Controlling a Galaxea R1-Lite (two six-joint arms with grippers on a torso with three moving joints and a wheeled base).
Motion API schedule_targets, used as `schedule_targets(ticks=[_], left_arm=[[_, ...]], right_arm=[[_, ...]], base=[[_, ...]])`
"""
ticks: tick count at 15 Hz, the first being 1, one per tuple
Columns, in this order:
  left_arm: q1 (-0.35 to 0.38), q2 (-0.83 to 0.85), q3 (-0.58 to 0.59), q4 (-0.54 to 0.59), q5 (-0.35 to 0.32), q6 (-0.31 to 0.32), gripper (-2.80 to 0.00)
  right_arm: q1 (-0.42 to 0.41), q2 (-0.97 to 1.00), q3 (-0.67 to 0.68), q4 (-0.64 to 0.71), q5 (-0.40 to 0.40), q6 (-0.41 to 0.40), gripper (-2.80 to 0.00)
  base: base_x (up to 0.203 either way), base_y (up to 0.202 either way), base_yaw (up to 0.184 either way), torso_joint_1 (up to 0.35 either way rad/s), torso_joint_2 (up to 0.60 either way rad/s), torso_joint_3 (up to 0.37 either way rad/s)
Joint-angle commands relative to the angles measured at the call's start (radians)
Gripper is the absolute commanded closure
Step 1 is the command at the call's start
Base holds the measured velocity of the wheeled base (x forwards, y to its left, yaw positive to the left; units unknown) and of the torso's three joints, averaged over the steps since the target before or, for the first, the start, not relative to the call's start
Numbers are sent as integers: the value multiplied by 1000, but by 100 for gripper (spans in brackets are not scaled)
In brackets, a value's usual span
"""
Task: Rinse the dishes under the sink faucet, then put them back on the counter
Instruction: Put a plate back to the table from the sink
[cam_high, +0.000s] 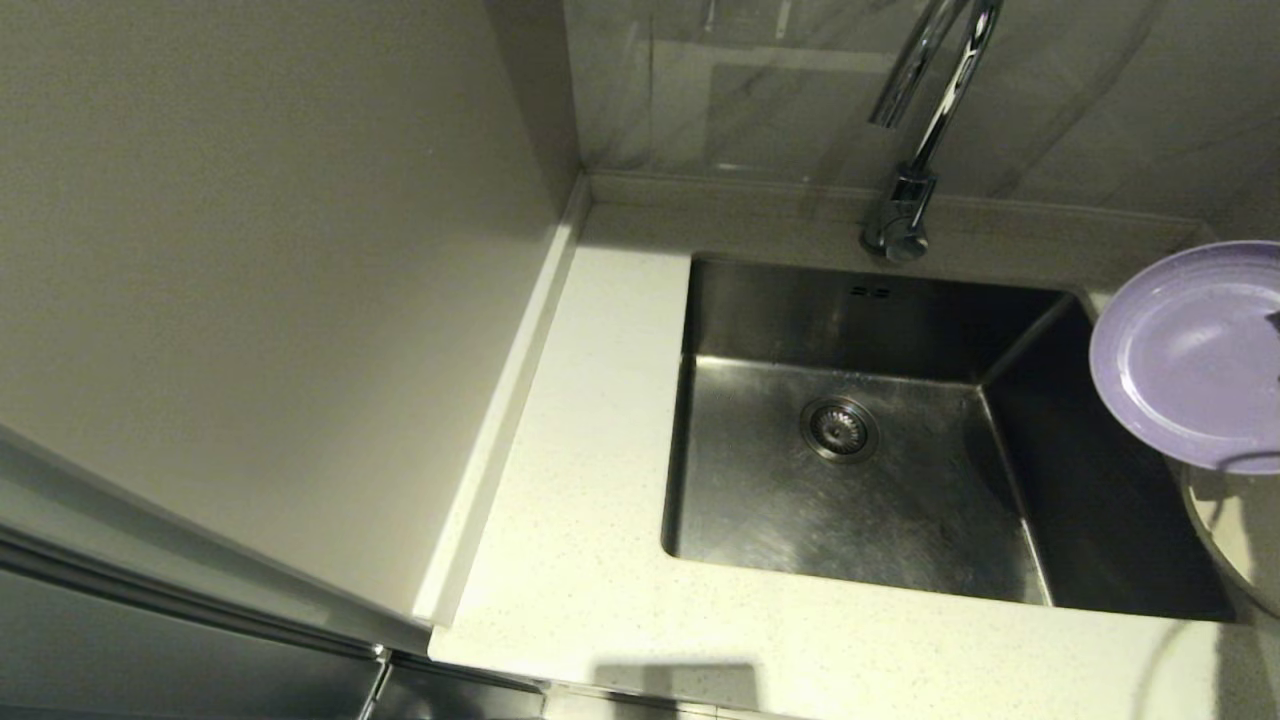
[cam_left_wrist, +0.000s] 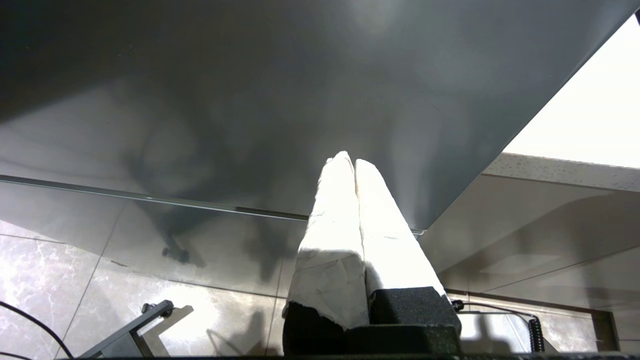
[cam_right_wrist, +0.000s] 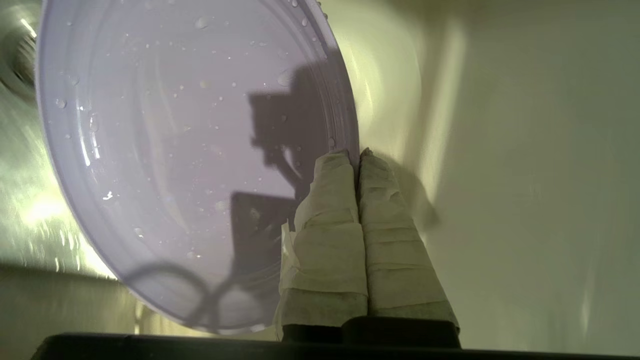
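1. The right gripper (cam_right_wrist: 356, 152) has its jaws clenched on the rim of the wet purple plate (cam_high: 1190, 355).
2. The plate hangs at three o'clock over the sink (cam_high: 850, 480) edge, in the head view.
3. The left gripper (cam_left_wrist: 354, 162) is parked below the tabletop (cam_high: 580, 580), jaws clenched on nothing.

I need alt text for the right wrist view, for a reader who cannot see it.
The right gripper, its taped fingers shut, pinches the rim of a lavender plate dotted with water drops. A pale surface lies behind.

Dim, warm light; glare streaks the sink (cam_high: 900, 500), and hard shadows cross the purple plate (cam_right_wrist: 175, 150).
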Motion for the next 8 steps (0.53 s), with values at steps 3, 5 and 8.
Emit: schedule_targets(ticks=[3,5,8], left_arm=[[0,-4,0,0,0,-1,0],[0,-3,0,0,0,-1,0],[0,-3,0,0,0,-1,0]], right_arm=[[-171,-204,244,33,-3,-62,0],[-248,-238,294,124,-13,-129,0],[-285,-237,347,174,-69,-173,0]], base=[[0,0,0,0,0,0],[0,0,0,0,0,0],[0,0,0,0,0,0]])
